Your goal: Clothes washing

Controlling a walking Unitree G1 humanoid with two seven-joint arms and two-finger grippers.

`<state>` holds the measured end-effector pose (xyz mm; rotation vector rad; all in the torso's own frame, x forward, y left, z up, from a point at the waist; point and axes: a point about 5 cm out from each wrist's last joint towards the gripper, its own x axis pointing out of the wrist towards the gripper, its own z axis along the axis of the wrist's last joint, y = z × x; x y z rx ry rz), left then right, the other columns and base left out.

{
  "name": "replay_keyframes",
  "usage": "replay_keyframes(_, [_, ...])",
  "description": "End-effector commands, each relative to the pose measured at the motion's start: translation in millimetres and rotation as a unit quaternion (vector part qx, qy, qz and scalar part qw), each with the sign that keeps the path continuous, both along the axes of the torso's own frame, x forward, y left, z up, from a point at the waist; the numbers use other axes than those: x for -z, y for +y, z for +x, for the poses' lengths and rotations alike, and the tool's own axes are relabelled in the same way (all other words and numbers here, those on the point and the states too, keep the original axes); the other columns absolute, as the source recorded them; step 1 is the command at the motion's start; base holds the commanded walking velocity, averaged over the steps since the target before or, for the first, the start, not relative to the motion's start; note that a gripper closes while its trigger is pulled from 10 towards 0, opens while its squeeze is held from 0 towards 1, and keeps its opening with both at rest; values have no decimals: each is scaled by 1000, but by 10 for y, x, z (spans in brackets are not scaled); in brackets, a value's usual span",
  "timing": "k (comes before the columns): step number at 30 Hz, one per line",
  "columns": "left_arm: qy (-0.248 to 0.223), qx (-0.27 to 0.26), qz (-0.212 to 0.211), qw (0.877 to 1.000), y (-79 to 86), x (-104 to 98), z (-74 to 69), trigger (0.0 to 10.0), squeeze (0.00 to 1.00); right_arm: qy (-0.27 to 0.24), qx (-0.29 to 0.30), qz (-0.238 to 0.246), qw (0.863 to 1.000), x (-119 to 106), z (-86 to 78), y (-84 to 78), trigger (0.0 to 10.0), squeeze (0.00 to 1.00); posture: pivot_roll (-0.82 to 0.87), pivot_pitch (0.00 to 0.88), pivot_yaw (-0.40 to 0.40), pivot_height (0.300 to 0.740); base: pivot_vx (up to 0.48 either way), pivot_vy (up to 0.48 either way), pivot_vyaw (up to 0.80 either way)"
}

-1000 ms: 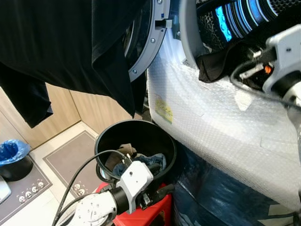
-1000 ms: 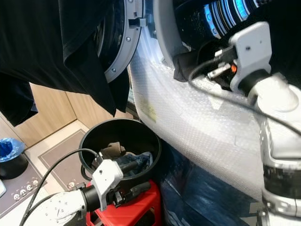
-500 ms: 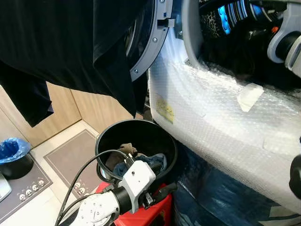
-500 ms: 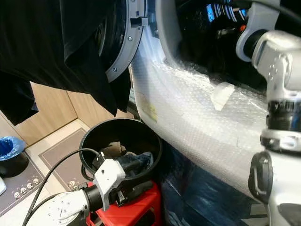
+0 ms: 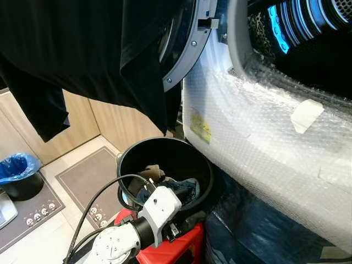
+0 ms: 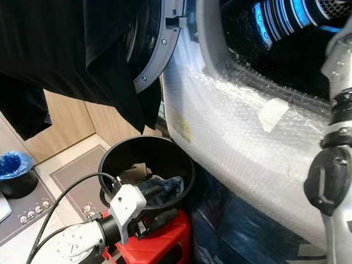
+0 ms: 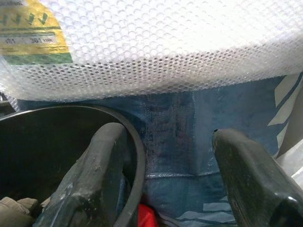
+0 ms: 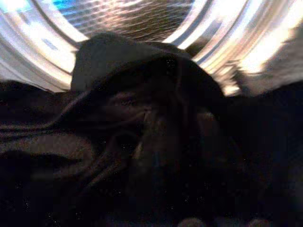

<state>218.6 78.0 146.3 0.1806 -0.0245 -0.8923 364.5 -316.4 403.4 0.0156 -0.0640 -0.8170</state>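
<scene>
A front-loading washing machine point(image 5: 264, 137), its white front wrapped in bubble wrap point(image 6: 236, 137), takes up the right side of the head views. Its round door point(image 5: 184, 52) stands open to the left, and the drum point(image 5: 308, 22) glows blue inside. A black garment point(image 5: 82, 55) hangs across the upper left, in front of the door.

Below the door sits a black round bucket point(image 5: 204, 170) on a red stool point(image 6: 170, 242). Inside the bucket lie a tan cloth point(image 5: 154, 173) and a blue denim garment point(image 5: 184, 190). The machine stands on blue wrapping point(image 7: 189, 142) just beside the bucket.

The left gripper point(image 7: 165, 179) is low at the bucket's near rim. Its two black fingers point(image 7: 94, 175) are spread apart with nothing between them; one finger sits just inside the bucket wall, the other outside, over the blue wrapping.

The right arm point(image 6: 335, 165) rises along the right edge toward the drum opening. In the right wrist view, a dark crumpled garment point(image 8: 142, 142) lies in the drum in front of the shiny ribbed metal wall point(image 8: 128, 16). Whether the right gripper is closed or apart cannot be told.

On the tiled floor at far left stand a small bin with a blue liner point(image 5: 16, 170) and a grey mat point(image 5: 82, 181).
</scene>
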Motion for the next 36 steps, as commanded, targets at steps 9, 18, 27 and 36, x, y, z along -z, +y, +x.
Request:
replay_keyframes(9, [-6, -9, 7, 1000, 24, 2, -18, 10000, 0, -52, 170, -92, 980, -251, -300, -310, 10000, 0, -11, 79, -75, 740, 0, 0, 0])
replay_keyframes(18, [-3, -3, 7, 1000, 20, 2, -27, 10000, 0, -60, 144, -96, 983, -157, -233, -150, 10000, 910, -21, 88, -62, 740, 0, 0, 0])
replay_keyframes(27, [-3, -1, 8, 1000, 27, -4, -22, 10000, 0, 7, 69, -49, 996, 10, -138, -35, 10000, 1000, -27, 88, -54, 740, 0, 0, 0])
replay_keyframes(36, [-2, 6, 7, 1000, 13, -1, -10, 10000, 0, 64, 12, -52, 997, 136, -185, 101, 10000, 1000, -53, 90, -47, 740, 0, 0, 0])
